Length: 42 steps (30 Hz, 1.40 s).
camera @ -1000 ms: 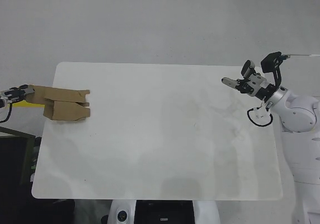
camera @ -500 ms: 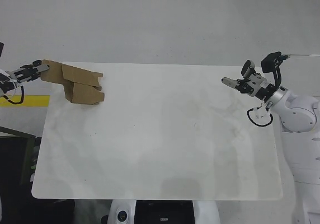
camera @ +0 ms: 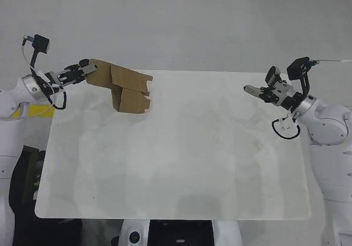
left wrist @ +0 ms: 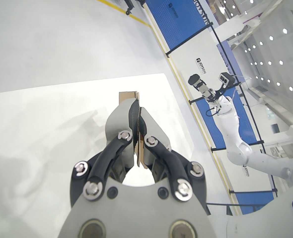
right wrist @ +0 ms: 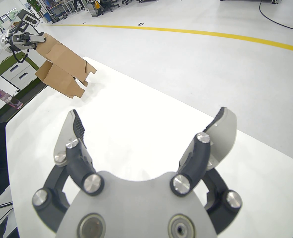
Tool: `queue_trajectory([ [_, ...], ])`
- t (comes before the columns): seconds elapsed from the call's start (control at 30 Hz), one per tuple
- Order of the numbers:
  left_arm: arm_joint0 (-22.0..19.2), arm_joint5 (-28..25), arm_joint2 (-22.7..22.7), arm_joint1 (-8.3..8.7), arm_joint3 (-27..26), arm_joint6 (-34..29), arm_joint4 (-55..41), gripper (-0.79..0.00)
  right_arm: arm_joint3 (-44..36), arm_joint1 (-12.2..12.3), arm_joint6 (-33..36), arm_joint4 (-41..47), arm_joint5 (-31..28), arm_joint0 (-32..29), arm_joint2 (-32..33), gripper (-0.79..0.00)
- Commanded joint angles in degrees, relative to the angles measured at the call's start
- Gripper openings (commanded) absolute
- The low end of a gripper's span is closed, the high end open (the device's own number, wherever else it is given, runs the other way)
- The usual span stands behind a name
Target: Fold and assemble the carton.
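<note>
L gripper (camera: 85, 69) is clamped tight on one edge of the part-folded brown carton (camera: 125, 87), just off the table's (camera: 182, 166) far-left corner. Carton sticks out to the right over that corner, flaps hanging down. R gripper (right wrist: 149, 122) is wide open w/ nothing in it, at the far-right edge, well apart from the carton.

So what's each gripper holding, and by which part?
The left gripper pinches the carton by an end edge of its flat cardboard. The right gripper is open, holding nothing.
</note>
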Motion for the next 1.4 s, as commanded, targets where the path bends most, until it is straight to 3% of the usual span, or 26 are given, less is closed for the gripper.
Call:
queue_trajectory([
  [0.0, -0.8, -0.2, 1.6, -0.32, -1.5, -0.5, -0.3, -0.785, 0.0, 0.0, 0.0, 0.0, 0.0, 0.0, 0.0, 0.0],
  [0.17, -4.7, -1.0, 6.7, -1.53, -3.3, -1.3, 0.0, -0.785, 0.0, 0.0, 0.0, 0.0, 0.0, 0.0, 0.0, 0.0],
  [0.37, -10.9, -1.8, 15.1, -4.06, -1.4, -0.8, 0.5, -0.785, 0.0, 0.0, 0.0, 0.0, 0.0, 0.0, 0.0, 0.0],
  [0.7, -20.4, -6.1, 28.6, -9.77, 7.0, -2.3, -4.0, -0.785, 0.0, 0.0, 0.0, 0.0, 0.0, 0.0, 0.0, 0.0],
  [0.97, -21.4, -8.4, 32.5, -12.3, 8.3, -4.1, -9.9, -0.785, 0.0, 0.0, 0.0, 0.0, 0.0, 0.0, 0.0, 0.0],
  [1.37, -18.6, -9.2, 32.1, -12.16, 5.6, -8.7, -11.6, -0.785, 0.0, 0.0, 0.0, 0.0, 0.0, 0.0, 0.0, 0.0],
])
